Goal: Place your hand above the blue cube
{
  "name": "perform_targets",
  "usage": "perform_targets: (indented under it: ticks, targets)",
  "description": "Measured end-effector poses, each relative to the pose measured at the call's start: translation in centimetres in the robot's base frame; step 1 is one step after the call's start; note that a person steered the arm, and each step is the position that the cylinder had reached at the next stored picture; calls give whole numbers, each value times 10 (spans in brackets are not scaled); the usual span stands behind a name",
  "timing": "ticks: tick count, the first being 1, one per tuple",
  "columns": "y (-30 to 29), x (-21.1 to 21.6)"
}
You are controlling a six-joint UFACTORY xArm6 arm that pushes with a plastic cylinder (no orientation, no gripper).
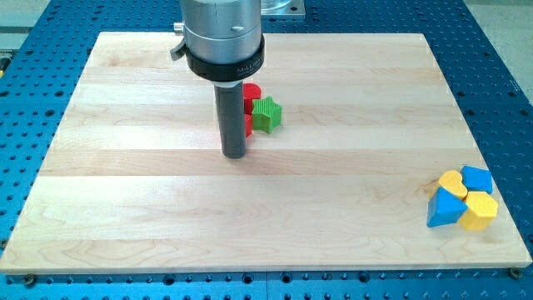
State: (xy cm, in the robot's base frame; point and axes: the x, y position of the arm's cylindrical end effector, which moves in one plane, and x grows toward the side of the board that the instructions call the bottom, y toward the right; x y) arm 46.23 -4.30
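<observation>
Reading near to far, landmark = blue cube, sitting at the desk's lower-right corner in the view.

- Nearest the view's bottom: blue wedge-like block just left-below the cube, yellow block directly below it, both apparently touching it. Second yellow block packed against the cube's left side. The tight four-block bunch means any contact would shove neighbours too, so the target spot is the bare desk just past the cube toward the view's top.
- Well away, up-left of the cube: my tip on bare wood.
- Just beyond it, still far left of the cube: red block, mostly hidden behind the rod, with a green star touching its right side.

End effector is a plain rod: no jaws, carrying nothing. Judgement: nearly the whole traverse toward the cube remains.
</observation>
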Motion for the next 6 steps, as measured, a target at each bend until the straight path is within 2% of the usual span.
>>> perform_targets:
  ticks: [1, 2, 6]
  targets:
    - [8, 8]
    - [58, 30]
    - [299, 17]
